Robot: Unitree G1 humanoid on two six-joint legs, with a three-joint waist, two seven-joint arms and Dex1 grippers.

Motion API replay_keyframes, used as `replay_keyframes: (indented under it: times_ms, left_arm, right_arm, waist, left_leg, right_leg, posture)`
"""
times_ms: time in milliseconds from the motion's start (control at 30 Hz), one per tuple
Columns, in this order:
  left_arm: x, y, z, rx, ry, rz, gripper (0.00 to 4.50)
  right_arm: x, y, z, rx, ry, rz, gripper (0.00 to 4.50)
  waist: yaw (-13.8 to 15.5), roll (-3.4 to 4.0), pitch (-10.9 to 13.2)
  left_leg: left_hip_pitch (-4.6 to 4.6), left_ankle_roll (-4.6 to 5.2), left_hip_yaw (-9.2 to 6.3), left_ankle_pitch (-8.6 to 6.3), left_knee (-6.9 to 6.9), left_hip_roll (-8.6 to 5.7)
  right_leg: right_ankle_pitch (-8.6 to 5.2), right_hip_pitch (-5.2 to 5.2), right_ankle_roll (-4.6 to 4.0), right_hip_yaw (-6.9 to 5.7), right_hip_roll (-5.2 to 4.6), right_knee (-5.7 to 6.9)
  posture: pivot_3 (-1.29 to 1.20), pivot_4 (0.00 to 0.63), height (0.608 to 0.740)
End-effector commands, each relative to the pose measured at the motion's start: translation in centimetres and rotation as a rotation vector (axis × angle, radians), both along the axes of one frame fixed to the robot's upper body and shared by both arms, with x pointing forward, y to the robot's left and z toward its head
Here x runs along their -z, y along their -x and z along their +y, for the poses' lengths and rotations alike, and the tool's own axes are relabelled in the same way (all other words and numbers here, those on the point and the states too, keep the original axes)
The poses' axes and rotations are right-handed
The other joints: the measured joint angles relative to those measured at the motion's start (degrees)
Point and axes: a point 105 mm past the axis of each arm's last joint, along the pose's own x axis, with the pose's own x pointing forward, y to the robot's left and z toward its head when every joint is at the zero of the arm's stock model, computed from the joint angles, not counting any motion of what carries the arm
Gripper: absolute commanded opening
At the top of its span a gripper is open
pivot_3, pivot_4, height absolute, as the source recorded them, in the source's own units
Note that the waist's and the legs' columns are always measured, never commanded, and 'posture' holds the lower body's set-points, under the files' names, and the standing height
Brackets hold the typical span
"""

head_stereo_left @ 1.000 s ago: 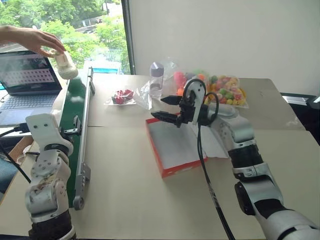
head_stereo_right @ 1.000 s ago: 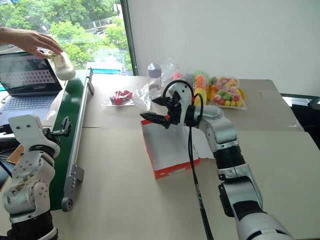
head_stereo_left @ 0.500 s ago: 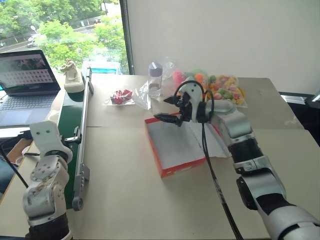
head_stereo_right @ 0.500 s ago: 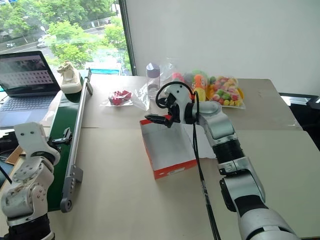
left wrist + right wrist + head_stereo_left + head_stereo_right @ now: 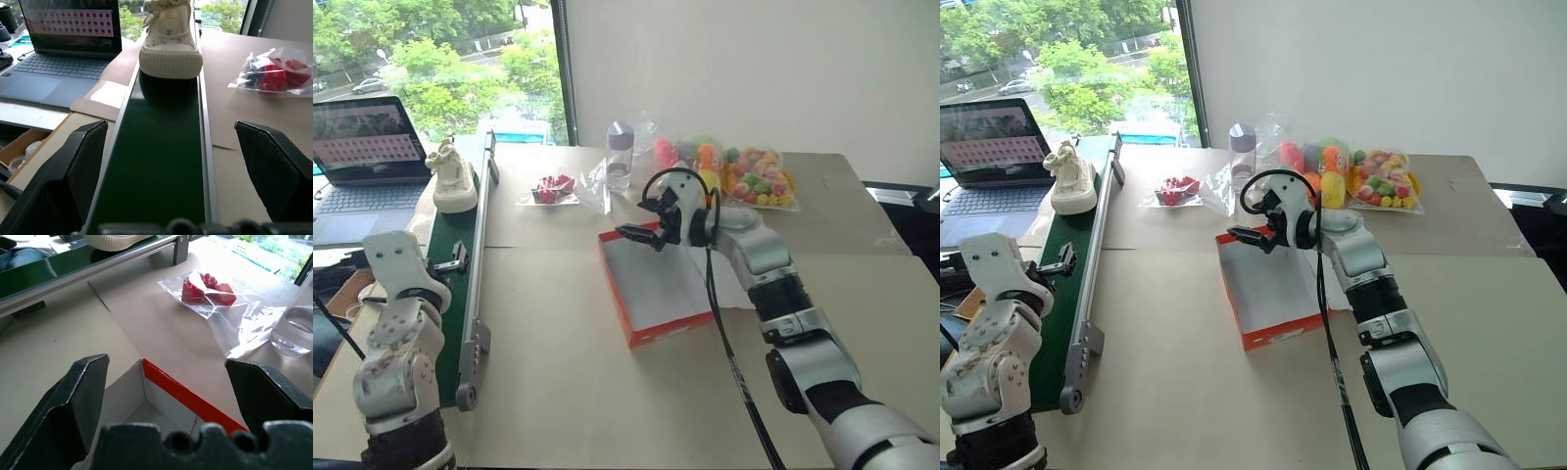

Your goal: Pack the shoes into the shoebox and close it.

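Note:
One cream-white shoe (image 5: 453, 181) stands on the far part of the long green belt (image 5: 450, 294), toe toward me in the left wrist view (image 5: 168, 41). My left gripper (image 5: 171, 127) hangs open over the near part of that belt, well short of the shoe. The shoebox (image 5: 671, 328), red-orange outside and white inside, lies open and empty mid-table. My right gripper (image 5: 636, 220) is open just above the box's far left corner (image 5: 190, 399), holding nothing.
An open laptop (image 5: 367, 147) sits left of the belt. Behind the box are a bag of red bricks (image 5: 551, 189), a clear bottle (image 5: 620, 155) and a bag of colourful toys (image 5: 754, 176). A white flap (image 5: 736, 279) lies flat at the box's right side.
A person's hand set the shoe on the belt's far end and withdrew; the shoe has since come nearer along the belt. My right gripper sank toward the box's far corner.

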Motion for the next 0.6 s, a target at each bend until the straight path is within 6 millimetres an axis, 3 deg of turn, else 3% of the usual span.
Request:
replay_keyframes:
  times_ms: [33,200,367,600]
  left_arm:
    - [-2.2,-1.4,1.1,-0.023,-0.040,-0.047,4.46]
    - [-2.2,-2.8,1.6,-0.016,0.003,-0.023,4.46]
    - [-1.3,-2.9,0.7,0.007,0.036,0.030,4.46]
    - [0.0,-2.6,1.5,-0.042,0.056,0.087,4.46]
  right_arm:
    - [-1.8,0.3,-0.3,0.005,-0.033,-0.052,4.50]
    - [-1.7,0.5,-0.5,0.015,-0.035,-0.050,4.50]
    - [-1.5,0.7,-0.9,0.033,-0.038,-0.043,4.50]
    - [-1.3,0.8,-0.8,0.035,-0.032,-0.040,4.50]
  waist:
    - [0.0,0.00,0.0]
    - [-0.2,0.00,0.0]
    - [-0.2,0.00,0.0]
    - [-0.2,0.00,0.0]
  left_leg:
    - [0.00,0.00,0.00,0.00,0.00,-0.01]
    - [-0.01,0.00,0.00,0.00,0.00,0.00]
    - [-0.01,-0.01,0.01,0.00,-0.03,0.02]
    - [0.01,-0.05,0.00,0.02,-0.03,0.02]
  right_leg:
    - [0.07,0.00,0.06,0.00,-0.01,0.01]
    - [0.17,-0.01,0.22,-0.03,0.00,0.00]
    - [0.32,-0.02,0.01,-0.03,0.01,0.01]
    - [0.27,-0.02,0.08,-0.02,0.01,0.03]
  posture:
    - [0.00,0.150,0.740]
    - [0.00,0.150,0.740]
    - [0.00,0.150,0.740]
    - [0.00,0.150,0.740]
